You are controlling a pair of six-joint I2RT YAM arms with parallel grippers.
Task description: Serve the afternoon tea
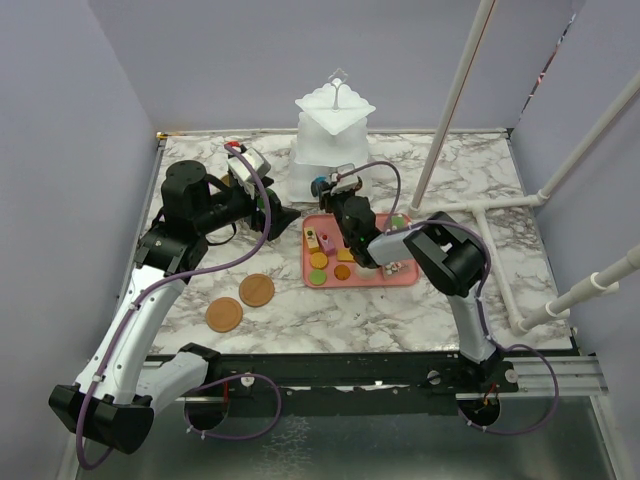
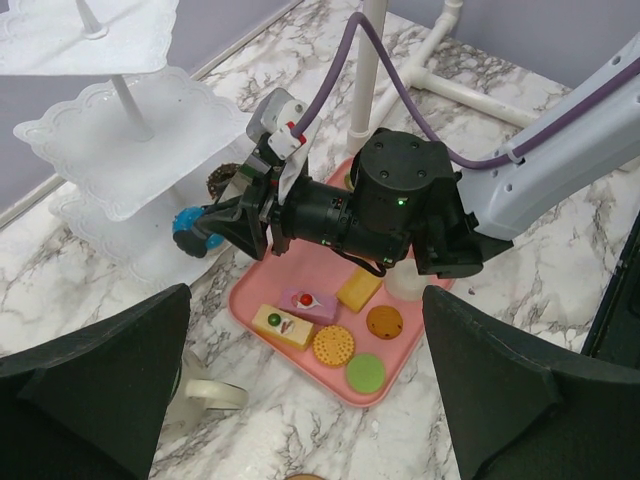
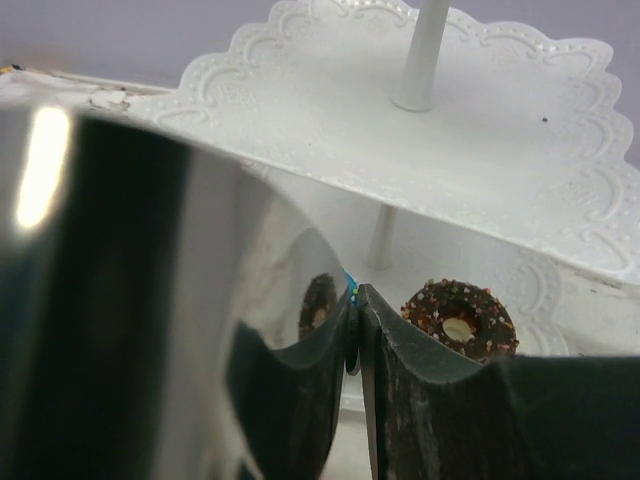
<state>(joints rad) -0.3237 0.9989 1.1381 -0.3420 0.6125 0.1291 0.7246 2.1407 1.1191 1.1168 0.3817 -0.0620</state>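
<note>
Placement of a pastry on the stand is judged to be the step in hand. White three-tier stand [image 1: 335,130] rises at the table's [image 1: 520,220] rear, and the pink tray [image 1: 405,278] of other pastries lies just in front. Left gripper [image 1: 288,216] hangs beside the tray, jaws wide apart and empty. Right gripper [image 2: 200,232] reaches under the middle tier, jaws closed on a blue donut [image 2: 186,238] at the bottom tier's edge, near a chocolate donut [image 3: 460,318]. Next move likely calls for lowering, then release. The ring has no long axis; its tilt cannot be told.

The stand's middle tier [image 3: 430,150] overhangs the right pincer [image 3: 356,318], with a chocolate donut [image 3: 458,318] just ahead.
</note>
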